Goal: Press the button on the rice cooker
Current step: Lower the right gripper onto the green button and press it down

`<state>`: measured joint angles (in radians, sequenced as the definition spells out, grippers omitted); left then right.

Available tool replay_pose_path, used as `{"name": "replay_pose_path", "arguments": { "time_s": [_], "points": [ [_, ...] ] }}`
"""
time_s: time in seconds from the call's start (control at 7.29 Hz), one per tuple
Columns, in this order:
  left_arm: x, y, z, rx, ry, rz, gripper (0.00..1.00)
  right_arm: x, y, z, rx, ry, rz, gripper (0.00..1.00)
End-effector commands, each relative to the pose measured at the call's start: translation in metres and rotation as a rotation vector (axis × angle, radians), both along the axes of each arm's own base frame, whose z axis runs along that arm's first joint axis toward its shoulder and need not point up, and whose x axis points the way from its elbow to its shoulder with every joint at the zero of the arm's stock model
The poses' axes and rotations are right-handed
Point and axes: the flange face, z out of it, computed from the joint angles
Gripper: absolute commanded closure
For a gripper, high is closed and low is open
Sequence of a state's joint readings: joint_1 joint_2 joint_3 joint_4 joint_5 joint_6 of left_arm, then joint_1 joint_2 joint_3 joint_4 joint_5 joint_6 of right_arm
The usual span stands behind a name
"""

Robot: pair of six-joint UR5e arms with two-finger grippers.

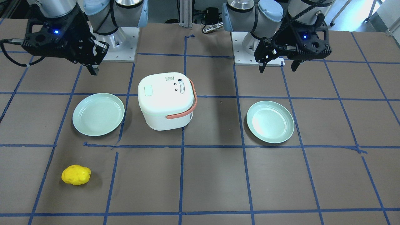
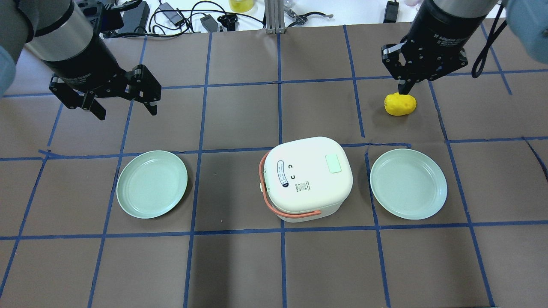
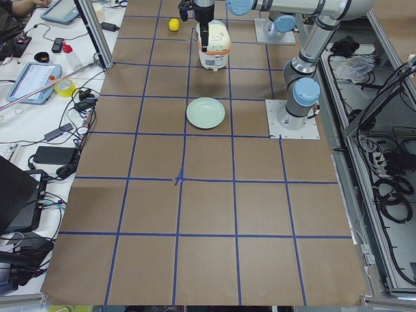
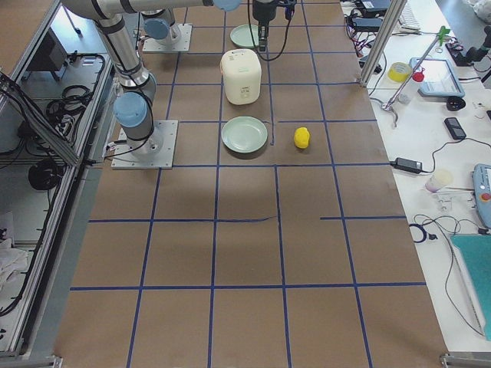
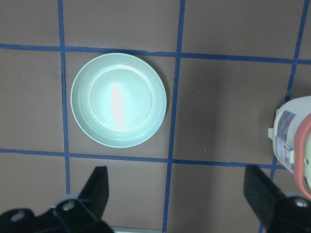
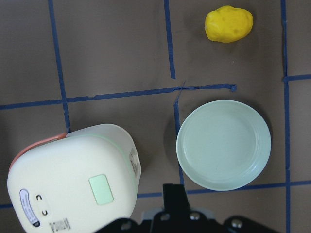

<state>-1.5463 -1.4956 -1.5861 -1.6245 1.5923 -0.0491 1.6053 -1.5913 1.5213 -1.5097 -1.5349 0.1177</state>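
The white rice cooker (image 2: 308, 177) with an orange handle stands in the middle of the table, lid shut. A pale green button (image 2: 333, 163) sits on its lid; it also shows in the front view (image 1: 148, 91) and the right wrist view (image 6: 101, 189). My right gripper (image 2: 403, 90) is shut and empty, held high to the cooker's right, apart from it; it shows in the front view (image 1: 93, 72) too. My left gripper (image 2: 127, 112) is open and empty, held high to the cooker's left, over a plate (image 5: 119, 99).
Two pale green plates flank the cooker, one on the left (image 2: 152, 184) and one on the right (image 2: 409, 184). A yellow lumpy object (image 2: 400, 105) lies beyond the right plate, toward the table's far side. Cables and gear lie past the far edge.
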Motion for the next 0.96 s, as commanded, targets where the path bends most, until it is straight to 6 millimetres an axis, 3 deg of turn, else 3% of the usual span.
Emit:
{"name": "replay_pose_path", "arguments": {
  "time_s": [0.0,0.14,0.41,0.82],
  "points": [
    [0.0,0.0,0.0,0.0,0.0,0.0,0.0,0.047,0.018,-0.05,0.048,0.015,0.034,1.0],
    [0.0,0.0,0.0,0.0,0.0,0.002,0.0,0.066,0.029,-0.091,0.07,0.014,0.074,1.0],
    [0.0,0.0,0.0,0.0,0.0,0.0,0.0,0.083,0.03,-0.148,-0.004,0.011,0.068,1.0],
    [0.0,0.0,0.0,0.0,0.0,0.0,0.0,0.095,0.037,-0.158,0.011,0.003,0.094,1.0]
  ]
}}
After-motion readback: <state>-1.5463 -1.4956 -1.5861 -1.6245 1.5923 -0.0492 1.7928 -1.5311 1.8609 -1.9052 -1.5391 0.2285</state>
